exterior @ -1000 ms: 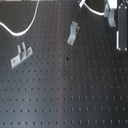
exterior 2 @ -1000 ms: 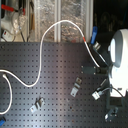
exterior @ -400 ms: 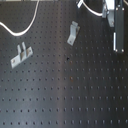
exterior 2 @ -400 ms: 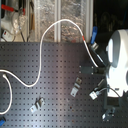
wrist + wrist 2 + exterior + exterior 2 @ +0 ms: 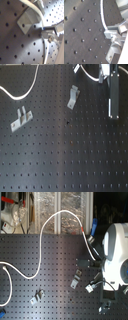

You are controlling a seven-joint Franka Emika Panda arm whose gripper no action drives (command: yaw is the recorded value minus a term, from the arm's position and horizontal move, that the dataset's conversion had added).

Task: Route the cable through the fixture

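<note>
The white cable runs from the second exterior view's left edge, loops up over the board's far edge and comes down to my gripper. In both wrist views the cable curves in and ends between the fingers, so the gripper looks shut on it. The fixture is made of small grey metal brackets bolted to the black perforated board. One bracket stands near the arm, and another bracket is toward the first exterior view's left. The near bracket sits just beside the held cable.
The black breadboard stretches bare of objects toward the first exterior view's bottom. Foil-covered panels and clutter lie beyond the board's far edge. The white arm body fills the second exterior view's right, with wires hanging beneath it.
The arm has edged very slightly toward the second exterior view's left. The cable's held end has moved with it, and the brackets lie as before.
</note>
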